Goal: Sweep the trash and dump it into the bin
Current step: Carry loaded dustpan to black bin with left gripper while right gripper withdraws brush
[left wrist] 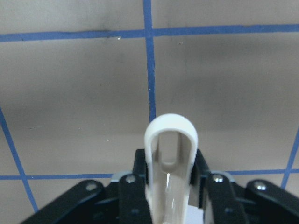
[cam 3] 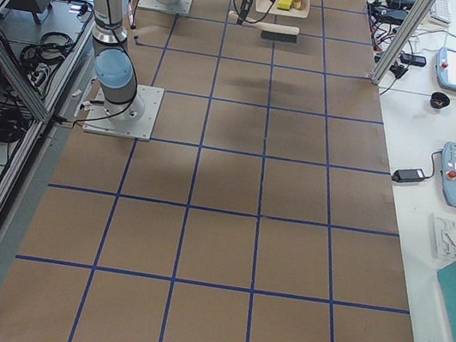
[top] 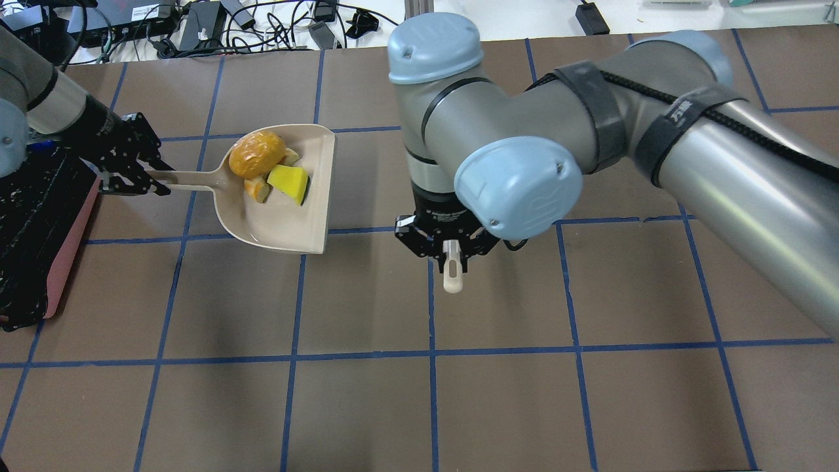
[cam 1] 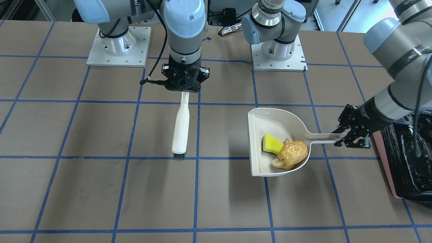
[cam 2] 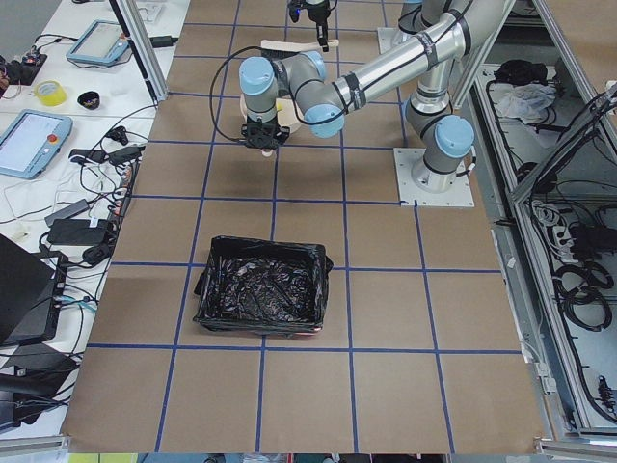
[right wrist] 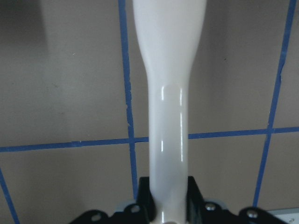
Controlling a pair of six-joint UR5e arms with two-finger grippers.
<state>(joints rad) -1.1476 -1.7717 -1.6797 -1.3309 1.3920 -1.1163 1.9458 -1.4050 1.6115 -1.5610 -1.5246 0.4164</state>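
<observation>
At the robot's left end of the tabletop [cam 1: 101,189], the left gripper [cam 1: 338,137] has its jaws clamped on the handle of the beige dustpan [cam 1: 256,135], just beside the bin [cam 1: 384,162]. All the trash lies in the pan, heaped at the back wall by the handle. Near the middle, the right gripper [cam 1: 184,89] has its jaws clamped on the white brush [cam 1: 180,130], bristles pointing down, well apart from the pan.

Sweeping looks finished, so the step in hand is most likely the carry and dump. To do it well, the pan's open mouth should stay tipped slightly up so nothing rolls out on the way. The pan should come fully over the black liner before it is tilted, and the rounded roll will probably tumble first. The brush is best held clear.

By count there are three pieces of trash: one golden-brown roll [cam 1: 294,152], one yellow wedge [cam 1: 271,143] and one pale curved piece [cam 1: 277,162], mostly hidden under the roll. There is one dustpan, one brush and one bin.
</observation>
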